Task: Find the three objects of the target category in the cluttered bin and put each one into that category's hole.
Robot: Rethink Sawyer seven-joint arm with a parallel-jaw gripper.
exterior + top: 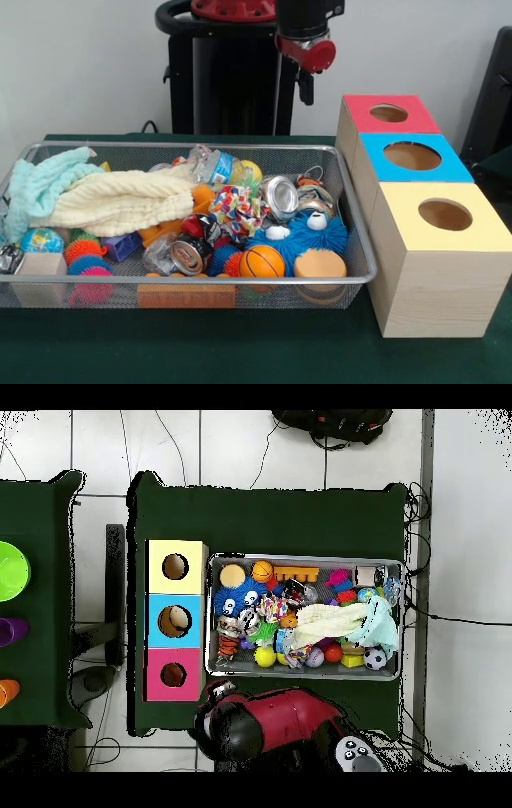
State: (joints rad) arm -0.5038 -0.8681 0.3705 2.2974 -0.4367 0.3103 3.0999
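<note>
A wire mesh bin (200, 280) holds a jumble of toys, cloths and cans. Two crushed cans (280, 196) (190, 256) lie near its middle. A small basketball (262, 260) and a blue furry toy (300, 232) sit at the front right. A plastic bottle (212, 166) lies at the back. To the right stand three wooden boxes, each with a round hole: red (360, 112), blue (456, 168) and yellow (400, 232). My gripper (306, 84) hangs high behind the bin's back right corner, clear of everything. From above, the bin (300, 558) sits beside the boxes (195, 619).
A cream towel (120, 200) and a mint cloth (36, 188) cover the bin's left half and hide what lies under them. Spiky balls, a globe ball (40, 240) and a wooden block (38, 264) crowd the front left corner. Green cloth covers the table.
</note>
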